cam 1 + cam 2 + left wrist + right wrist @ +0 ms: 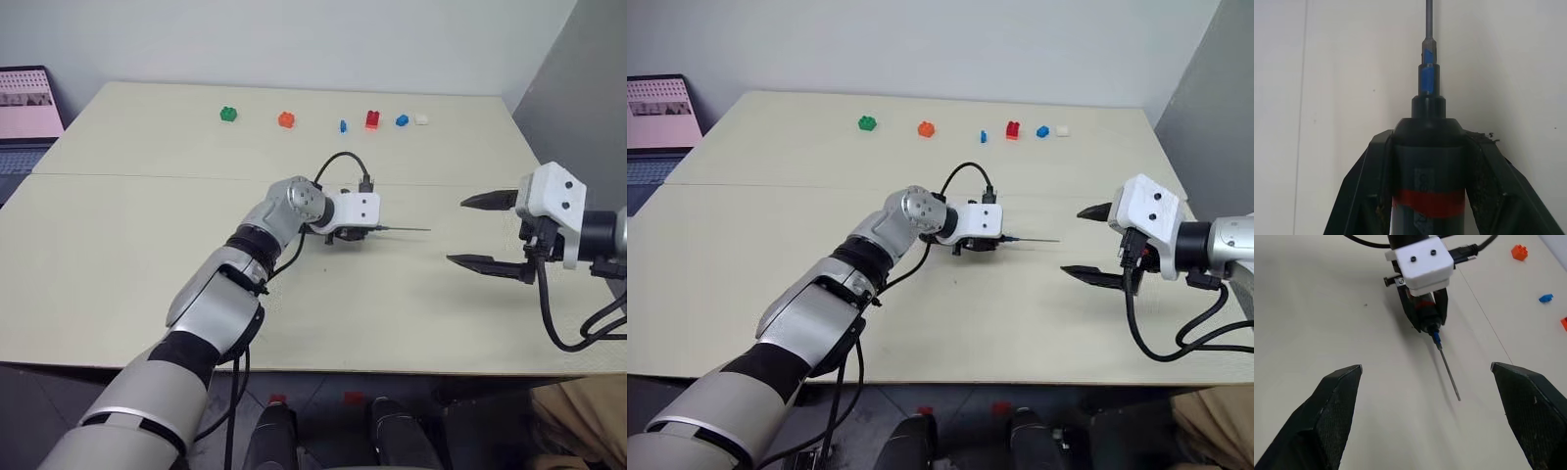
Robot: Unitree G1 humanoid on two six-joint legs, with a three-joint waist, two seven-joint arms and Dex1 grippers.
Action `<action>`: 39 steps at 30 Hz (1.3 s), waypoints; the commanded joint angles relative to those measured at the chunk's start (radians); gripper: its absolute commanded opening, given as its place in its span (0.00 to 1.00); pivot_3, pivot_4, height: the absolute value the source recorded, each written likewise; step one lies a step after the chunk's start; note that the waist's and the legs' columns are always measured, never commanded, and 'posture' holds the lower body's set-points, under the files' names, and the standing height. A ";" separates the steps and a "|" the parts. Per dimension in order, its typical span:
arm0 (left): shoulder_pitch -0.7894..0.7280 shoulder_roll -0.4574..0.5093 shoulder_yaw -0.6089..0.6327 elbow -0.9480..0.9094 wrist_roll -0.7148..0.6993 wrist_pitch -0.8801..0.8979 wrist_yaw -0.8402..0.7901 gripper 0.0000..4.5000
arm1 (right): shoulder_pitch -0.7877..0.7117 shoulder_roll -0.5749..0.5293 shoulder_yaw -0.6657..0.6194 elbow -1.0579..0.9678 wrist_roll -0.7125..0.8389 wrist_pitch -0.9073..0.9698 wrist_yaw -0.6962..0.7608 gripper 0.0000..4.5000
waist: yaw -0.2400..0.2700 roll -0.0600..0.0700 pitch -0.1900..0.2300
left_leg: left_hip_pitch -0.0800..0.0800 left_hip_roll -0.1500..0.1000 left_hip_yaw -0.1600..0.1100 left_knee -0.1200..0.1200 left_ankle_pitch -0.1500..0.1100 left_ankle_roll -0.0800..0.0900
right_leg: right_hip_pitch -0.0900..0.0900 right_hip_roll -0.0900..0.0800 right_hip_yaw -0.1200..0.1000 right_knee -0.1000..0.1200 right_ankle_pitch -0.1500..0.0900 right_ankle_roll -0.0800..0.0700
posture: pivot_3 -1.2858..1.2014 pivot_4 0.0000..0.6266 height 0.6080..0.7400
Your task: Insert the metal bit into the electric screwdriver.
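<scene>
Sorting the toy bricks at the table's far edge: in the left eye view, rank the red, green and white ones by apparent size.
1. Red brick, tallest.
2. Green brick, close behind.
3. White brick, smallest.
All sit about equally far away.

Bare table (411, 294) lies between the metal bit (404, 230) and the wide-open right pincer (480, 231).

We see a pale cream table (118, 264), with a thin seam running across it from side to side. Along its far part lies a loose row of small toy bricks: a green brick (228, 114), then an orange brick (286, 119), a small blue piece (343, 125), a red brick (372, 119), a blue brick (402, 120) and a white brick (421, 118). The last three sit near one another; the green and orange ones lie further apart. All stay beyond the seam.
</scene>
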 commanded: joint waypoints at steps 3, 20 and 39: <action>-0.003 -0.022 0.028 0.047 0.001 -0.009 -0.019 0.44 | 0.002 -0.002 -0.012 0.001 -0.013 -0.027 -0.005 0.99 | 0.000 0.000 0.000 | 0.000 0.000 0.000 0.000 0.000 0.000 | 0.000 0.000 0.000 0.000 0.000 0.000 | 0.52 0.24 1.00; 0.085 0.121 0.230 -0.361 -0.198 0.168 -0.226 0.99 | -0.017 0.009 0.001 0.076 -0.033 -0.077 0.003 0.99 | -0.002 0.000 0.000 | 0.001 0.000 -0.001 0.001 0.000 0.000 | 0.000 0.000 0.000 0.003 0.001 0.000 | 0.52 0.24 1.00; 0.598 0.618 0.673 -1.012 -0.516 0.697 -0.177 0.99 | 0.026 0.148 -0.074 0.262 -0.050 -0.273 -0.024 0.99 | -0.021 0.000 0.000 | 0.003 0.001 -0.001 0.004 0.001 0.000 | 0.002 0.000 -0.001 0.007 0.001 0.000 | 0.52 0.24 1.00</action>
